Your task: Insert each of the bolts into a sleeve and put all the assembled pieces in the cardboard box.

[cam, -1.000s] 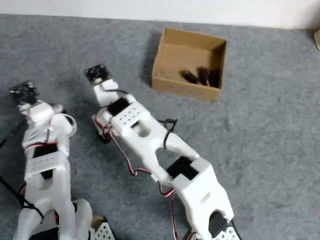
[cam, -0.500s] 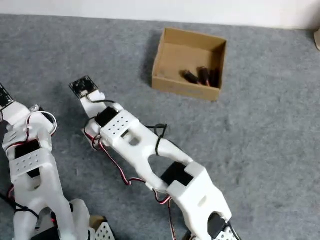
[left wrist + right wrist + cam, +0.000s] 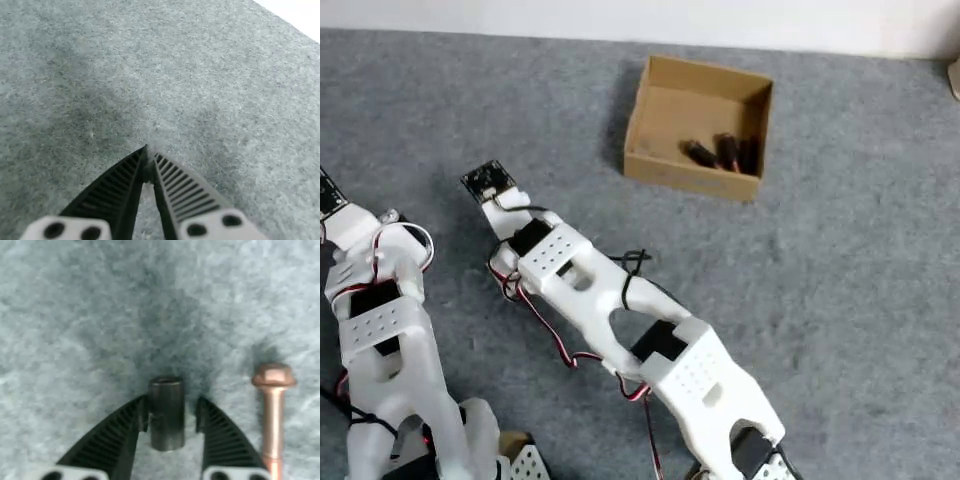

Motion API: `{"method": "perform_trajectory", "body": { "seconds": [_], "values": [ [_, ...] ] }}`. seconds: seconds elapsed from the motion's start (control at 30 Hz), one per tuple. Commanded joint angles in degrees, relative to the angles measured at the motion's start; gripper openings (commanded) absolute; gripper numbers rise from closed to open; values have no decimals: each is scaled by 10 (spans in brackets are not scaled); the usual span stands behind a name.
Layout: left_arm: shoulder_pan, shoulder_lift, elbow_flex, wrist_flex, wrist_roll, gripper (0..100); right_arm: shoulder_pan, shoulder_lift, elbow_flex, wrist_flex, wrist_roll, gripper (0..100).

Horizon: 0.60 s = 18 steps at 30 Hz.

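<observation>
Sleeve (image 3: pixel 166 412) lies between the parted jaws of the right tool (image 3: pixel 172 407) (wrist view), bolt (image 3: pixel 273 410) just beside; left tool (image 3: pixel 148 155) is closed, empty. Cardboard box (image 3: pixel 665 165) near the far edge of the desk (image 3: pixel 840 300) holds dark pieces (image 3: pixel 720 152).

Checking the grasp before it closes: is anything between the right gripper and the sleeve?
Nothing visible. The sleeve already sits between the right gripper's open fingers, and the bolt lies on the carpet beside it, outside them.
</observation>
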Motion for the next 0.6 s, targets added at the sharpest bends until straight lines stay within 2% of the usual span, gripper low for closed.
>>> {"method": "perform_trajectory", "body": {
  "seconds": [0.0, 0.2, 0.3, 0.37, 0.5, 0.57],
  "values": [
    [-4, -5, -29, 2, 4, 7, 7, 7, -21, 22, -2, 0],
    [27, -4, -28, 4, 0, 7, 47, -11, -107, 143, -1, 5],
    [90, -3, -28, 4, -17, 7, 71, -63, -167, 231, 2, 5],
    [132, -3, -28, 4, -41, 8, 90, -109, -204, 285, 32, 5],
    [224, -3, -21, 5, -24, 13, 131, -211, -267, 387, 90, 5],
    [279, -7, -19, 11, -6, 60, 162, -256, -285, 421, 112, 5]
  ]
}}
